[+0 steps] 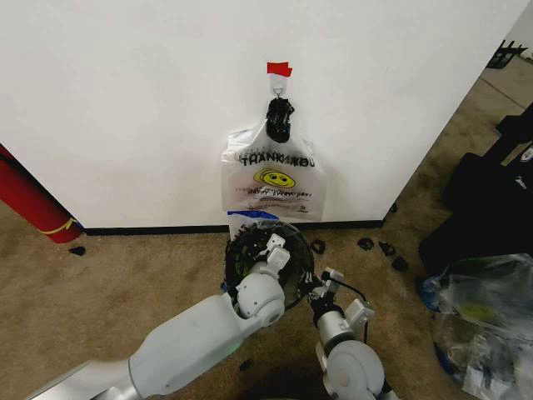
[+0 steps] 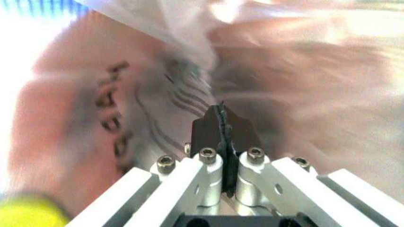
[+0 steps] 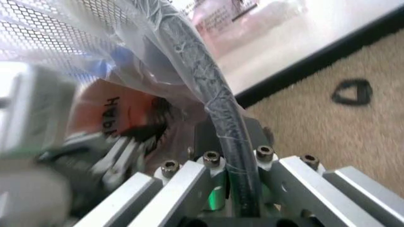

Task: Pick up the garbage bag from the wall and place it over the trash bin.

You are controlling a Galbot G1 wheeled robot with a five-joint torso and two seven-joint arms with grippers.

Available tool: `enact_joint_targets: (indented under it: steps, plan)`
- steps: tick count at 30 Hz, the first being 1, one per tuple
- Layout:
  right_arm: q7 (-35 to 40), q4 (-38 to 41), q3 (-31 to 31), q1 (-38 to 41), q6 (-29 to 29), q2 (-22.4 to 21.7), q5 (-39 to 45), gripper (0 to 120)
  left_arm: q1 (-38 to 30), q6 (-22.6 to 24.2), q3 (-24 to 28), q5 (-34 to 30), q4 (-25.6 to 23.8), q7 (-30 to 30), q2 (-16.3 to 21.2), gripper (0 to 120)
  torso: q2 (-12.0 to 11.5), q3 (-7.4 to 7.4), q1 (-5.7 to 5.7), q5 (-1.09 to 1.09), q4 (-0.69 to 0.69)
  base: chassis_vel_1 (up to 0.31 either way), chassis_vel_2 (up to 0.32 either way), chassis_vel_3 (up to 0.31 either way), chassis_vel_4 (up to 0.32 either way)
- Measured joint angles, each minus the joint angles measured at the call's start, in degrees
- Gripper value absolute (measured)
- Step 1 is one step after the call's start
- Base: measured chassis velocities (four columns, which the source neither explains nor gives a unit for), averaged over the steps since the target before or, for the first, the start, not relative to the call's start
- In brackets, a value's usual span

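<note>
The trash bin (image 1: 230, 260), black wire mesh, stands on the carpet at the foot of the white wall (image 1: 125, 108). The garbage bag (image 1: 250, 218), thin clear film with a blue patch, is draped over its opening. My left gripper (image 1: 276, 245) reaches over the bin's mouth. In the left wrist view, my left gripper (image 2: 221, 113) has its black pads pressed together amid the film; whether film is pinched I cannot tell. My right gripper (image 1: 326, 280) is at the bin's right rim. In the right wrist view, my right gripper (image 3: 231, 130) is shut on the film-wrapped rim (image 3: 211, 104).
A white smiley-face "THANK YOU" bag (image 1: 273, 179) hangs from a hook (image 1: 279, 83) under red tape (image 1: 279, 68), just behind the bin. A red cylinder (image 1: 29, 204) leans at the left. Clear plastic heap (image 1: 483, 317) and black bags (image 1: 491, 192) crowd the right. Small black pieces (image 1: 366, 244) lie on the carpet.
</note>
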Motion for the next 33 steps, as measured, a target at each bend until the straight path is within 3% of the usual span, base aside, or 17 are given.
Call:
enact_joint_targets:
  steps: [9,17,33]
  plan:
    - [-2.43,-5.14,-0.60,1.95,4.22,1.19,-7.95,0,1.59,0.10,0.15,-1.90,-5.46,-0.81,3.98,0,0.00,0.00,0.00,0.01,0.00,0.000,0.000,0.000,0.000]
    - [-4.04,-5.53,0.08,1.11,5.88,0.41,-10.02,0,2.77,0.13,0.45,-2.39,-5.74,-0.79,7.88,0,0.00,0.00,0.00,0.00,0.00,0.000,0.000,0.000,0.000]
    - [-5.13,-5.01,0.60,-0.79,7.70,0.38,-12.94,0,4.13,0.16,1.46,-2.54,-8.70,-0.78,7.57,0,0.00,0.00,0.00,0.01,-0.01,0.000,0.000,0.000,0.000]
